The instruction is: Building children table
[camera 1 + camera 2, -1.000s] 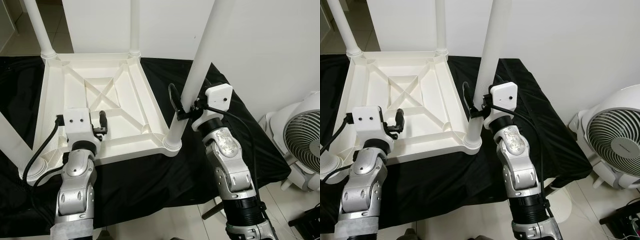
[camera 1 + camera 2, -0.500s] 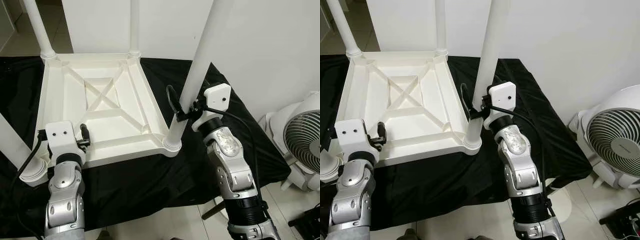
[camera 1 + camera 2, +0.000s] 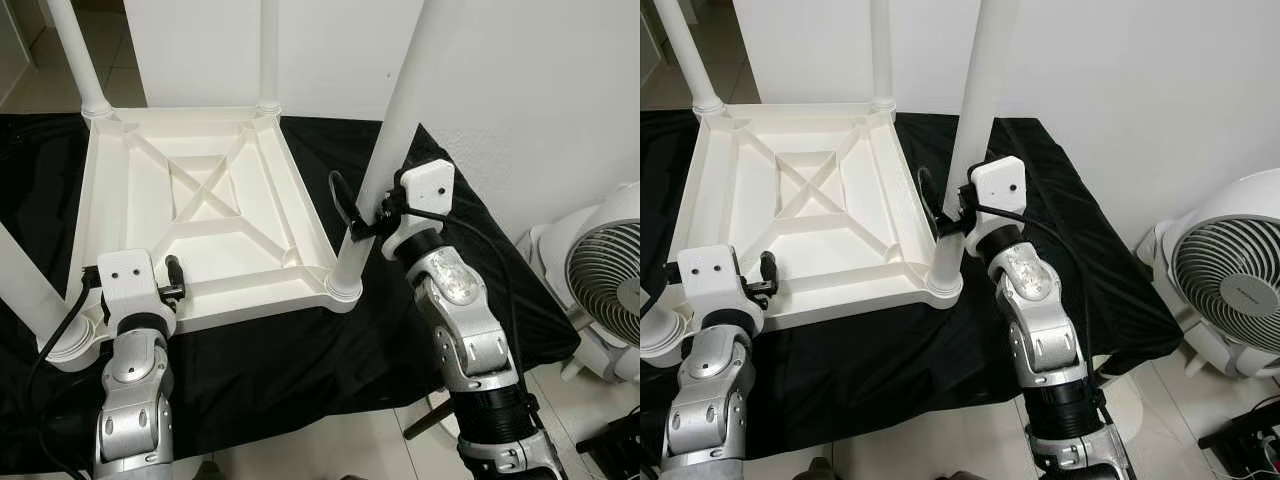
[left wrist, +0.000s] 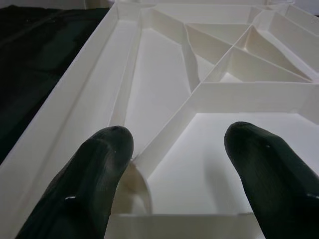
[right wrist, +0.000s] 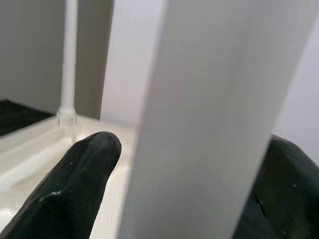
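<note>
The tabletop [image 3: 200, 215] lies upside down on a black cloth [image 3: 300, 360], ribs up, with legs standing from its corners; the leg [image 3: 385, 165] at the near right corner is the one in hand, its long axis rising steeply from the socket [image 3: 343, 288] and leaning a little to the robot's right; the right gripper [image 3: 362, 222] sits on it some way above the socket, jaws to either side of the shaft and closed against it as far as the wrist view shows, one finger [image 5: 79, 184] on each flank.

The right arm reaches up and forward from below, wrist bent inward toward the leg, so any push or twist would run along the shaft down into the socket; whether the leg is fully seated I cannot tell.

The left gripper [image 3: 172, 280] rests at the near edge of the tabletop, near the left corner, jaws apart and holding nothing, fingers [image 4: 94, 174] pointing in over the ribs; the arm stands nearly upright below it, well placed to steady the top.
</note>
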You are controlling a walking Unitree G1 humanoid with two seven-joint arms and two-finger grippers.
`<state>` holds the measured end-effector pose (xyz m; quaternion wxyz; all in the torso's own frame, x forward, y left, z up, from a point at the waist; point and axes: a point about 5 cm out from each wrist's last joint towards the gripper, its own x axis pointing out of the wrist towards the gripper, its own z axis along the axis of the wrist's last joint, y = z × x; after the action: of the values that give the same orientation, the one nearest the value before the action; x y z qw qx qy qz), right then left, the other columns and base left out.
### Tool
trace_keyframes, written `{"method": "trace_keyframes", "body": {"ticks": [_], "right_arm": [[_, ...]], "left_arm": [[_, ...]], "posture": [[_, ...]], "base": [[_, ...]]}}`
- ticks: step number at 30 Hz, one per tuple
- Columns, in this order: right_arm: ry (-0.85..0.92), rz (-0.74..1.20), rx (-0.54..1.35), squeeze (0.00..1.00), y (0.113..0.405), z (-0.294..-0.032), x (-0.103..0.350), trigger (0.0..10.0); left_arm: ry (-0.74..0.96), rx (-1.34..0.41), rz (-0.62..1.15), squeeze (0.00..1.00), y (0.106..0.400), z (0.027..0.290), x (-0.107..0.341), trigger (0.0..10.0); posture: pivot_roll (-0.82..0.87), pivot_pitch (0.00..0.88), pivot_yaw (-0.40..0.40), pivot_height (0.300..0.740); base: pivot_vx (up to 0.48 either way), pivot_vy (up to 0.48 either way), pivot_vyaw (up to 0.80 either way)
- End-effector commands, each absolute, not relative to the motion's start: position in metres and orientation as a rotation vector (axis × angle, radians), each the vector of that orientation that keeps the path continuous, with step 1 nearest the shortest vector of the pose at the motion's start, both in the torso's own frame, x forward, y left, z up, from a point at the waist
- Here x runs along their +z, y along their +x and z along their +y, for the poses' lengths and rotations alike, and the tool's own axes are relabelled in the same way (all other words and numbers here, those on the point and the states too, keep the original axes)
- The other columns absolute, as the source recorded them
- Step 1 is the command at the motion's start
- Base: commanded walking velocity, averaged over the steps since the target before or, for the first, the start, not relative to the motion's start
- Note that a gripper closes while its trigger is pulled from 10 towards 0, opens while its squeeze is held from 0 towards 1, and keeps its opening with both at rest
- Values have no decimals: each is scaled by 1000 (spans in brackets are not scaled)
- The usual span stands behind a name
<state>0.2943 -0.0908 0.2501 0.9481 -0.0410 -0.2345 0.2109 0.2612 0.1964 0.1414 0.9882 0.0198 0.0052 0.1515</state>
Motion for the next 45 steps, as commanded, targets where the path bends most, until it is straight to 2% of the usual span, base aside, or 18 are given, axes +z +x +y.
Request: {"method": "trace_keyframes", "body": {"ticks": [1,15,16,17,19,20,35,45], "right_arm": [[-65,-517,436,0,293,-90,263,10000],[-10,-516,451,0,292,-90,269,10000],[-11,-513,454,0,292,-90,269,8980],[-10,-508,462,0,292,-90,269,3843],[-9,-506,467,0,292,-89,269,3843],[-5,-501,465,0,293,-90,268,0],[-23,-519,466,0,292,-93,273,0],[-10,-551,461,0,292,-95,283,0]], "left_arm": [[30,407,-1,0,259,195,143,10000],[56,399,-29,0,259,193,146,10000],[56,398,-26,0,259,193,145,10000],[51,396,-20,0,259,192,143,10000],[49,395,-18,0,259,192,143,10000],[48,397,-12,0,258,191,141,10000],[53,434,12,0,257,192,132,10000],[49,404,14,0,278,200,120,10000]], "posture": [[172,13,-94,740],[177,2,-97,740],[177,0,-98,740],[177,1,-99,740],[177,1,-99,740],[177,1,-99,740],[170,10,-107,740],[153,29,-115,740]], "base": [[0,0,0],[0,0,0],[0,0,0],[0,0,0],[0,0,0],[0,0,0],[0,0,0],[0,0,0]]}}
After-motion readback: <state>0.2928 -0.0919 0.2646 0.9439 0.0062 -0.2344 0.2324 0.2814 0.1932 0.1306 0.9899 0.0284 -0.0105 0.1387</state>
